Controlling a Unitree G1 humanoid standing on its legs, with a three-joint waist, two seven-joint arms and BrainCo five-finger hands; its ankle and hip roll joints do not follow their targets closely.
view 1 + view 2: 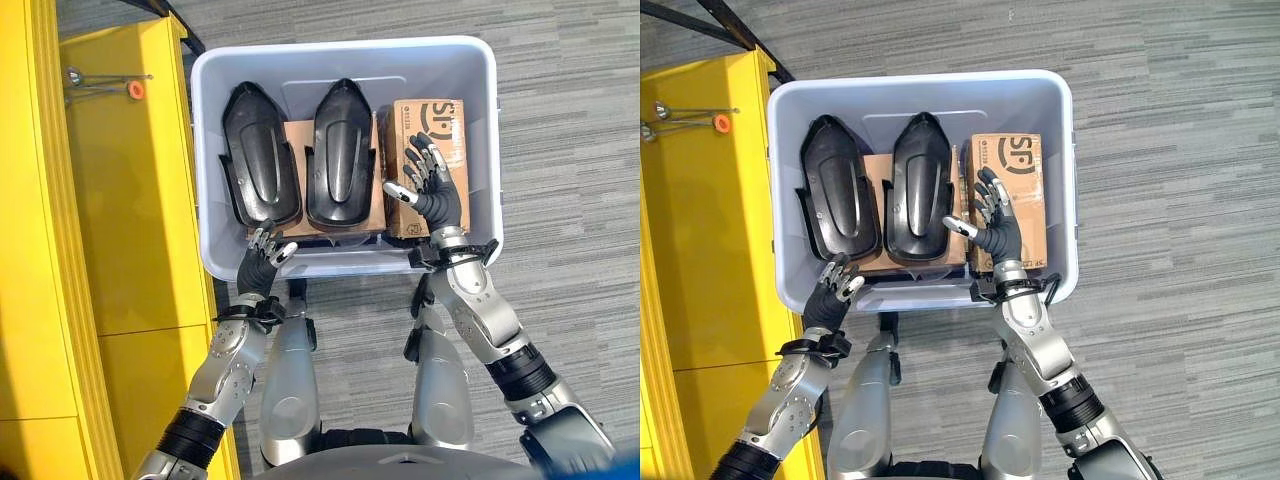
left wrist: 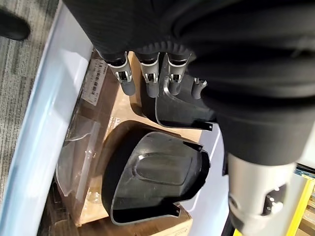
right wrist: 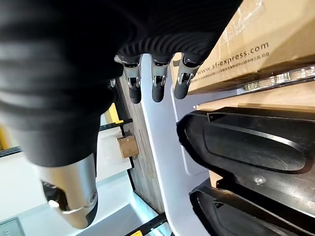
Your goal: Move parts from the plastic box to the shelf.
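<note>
A pale plastic box stands on the floor in front of me. Inside lie two black moulded parts, one on the left and one in the middle, on flat cardboard. A brown cardboard carton fills the box's right side. My right hand hovers open over that carton's near end, fingers spread, holding nothing. My left hand is at the box's near left rim, fingers relaxed and empty. In the left wrist view its fingers hang above a black part.
The yellow shelf runs along the left, close beside the box. A thin metal tool with an orange piece lies on its far end. Grey carpet surrounds the box on the right and behind.
</note>
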